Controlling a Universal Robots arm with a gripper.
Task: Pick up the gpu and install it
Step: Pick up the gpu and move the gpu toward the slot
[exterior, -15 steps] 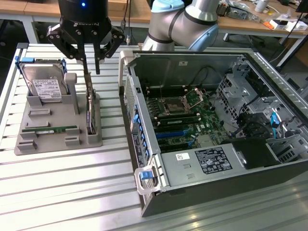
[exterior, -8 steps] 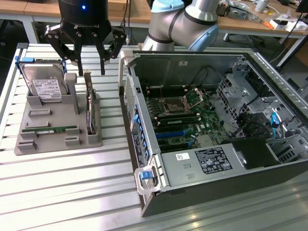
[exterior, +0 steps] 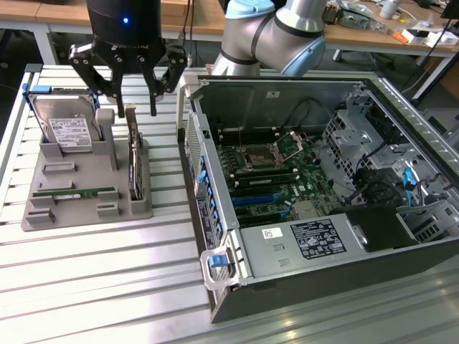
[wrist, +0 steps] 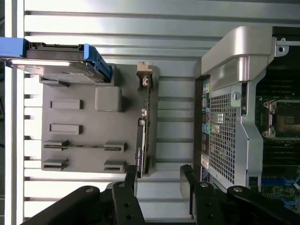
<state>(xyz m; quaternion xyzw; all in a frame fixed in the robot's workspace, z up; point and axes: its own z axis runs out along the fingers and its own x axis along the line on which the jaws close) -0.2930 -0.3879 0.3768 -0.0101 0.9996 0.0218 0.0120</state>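
Observation:
The gpu (exterior: 133, 154) is a thin dark card standing on edge in a slot at the exterior view's right side of a grey holder (exterior: 86, 172), with its silver bracket at the far end. My gripper (exterior: 133, 100) hangs just above it, open, holding nothing. In the wrist view the gpu (wrist: 144, 136) runs lengthwise towards the black fingers (wrist: 131, 180), and the gripper (wrist: 159, 180) is spread wider than the card. The card's near end lies close to one finger, off the middle of the gap.
A silver hard drive (exterior: 68, 129) with a blue frame and a green memory stick (exterior: 75, 192) sit in the same holder. The open computer case (exterior: 315, 179) stands at the exterior view's right, motherboard and blue slots (exterior: 258, 201) exposed. Its metal wall (wrist: 225, 136) rises beside the holder.

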